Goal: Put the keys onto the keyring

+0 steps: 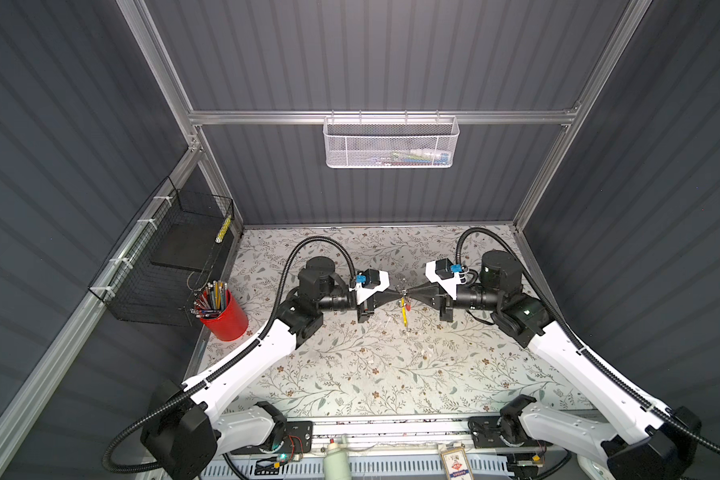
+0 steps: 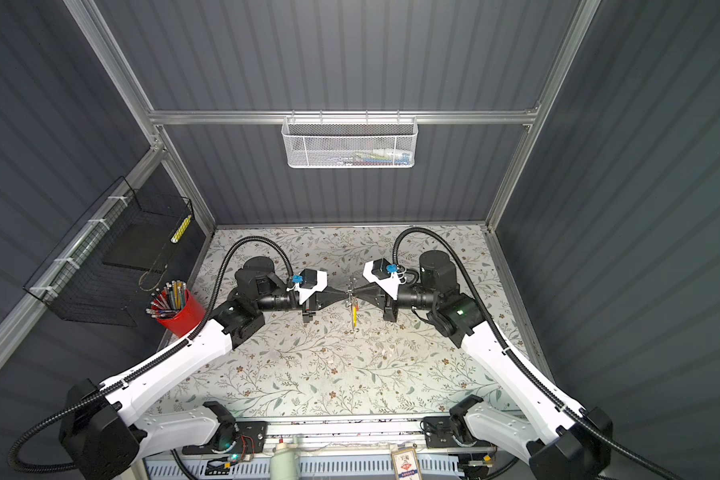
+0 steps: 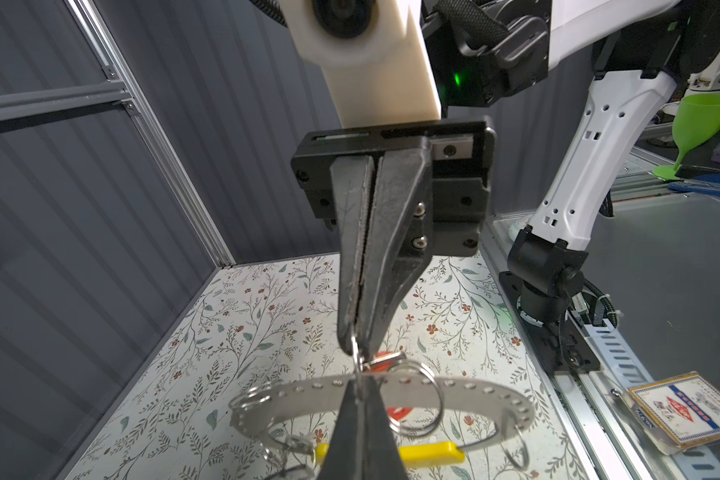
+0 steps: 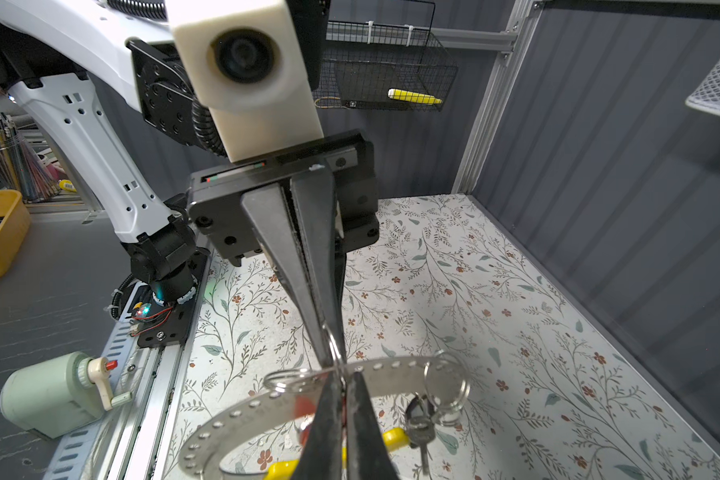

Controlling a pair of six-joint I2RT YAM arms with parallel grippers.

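Top view: keyring ctr-table, edges far.

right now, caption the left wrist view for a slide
Left gripper holds the studded keyring aloft; right gripper, tip to tip, pinches a small split ring.

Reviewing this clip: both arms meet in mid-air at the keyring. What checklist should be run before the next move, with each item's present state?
1. Left gripper jaws shut on a thin wire ring: ok.
2. Right gripper jaws shut on a small split ring: ok.
3. Yellow-tagged key hanging from the keyring: ok.
4. Red tag and its key threaded onto the keyring: cannot tell.
5. Whole keyring held above the table: ok.
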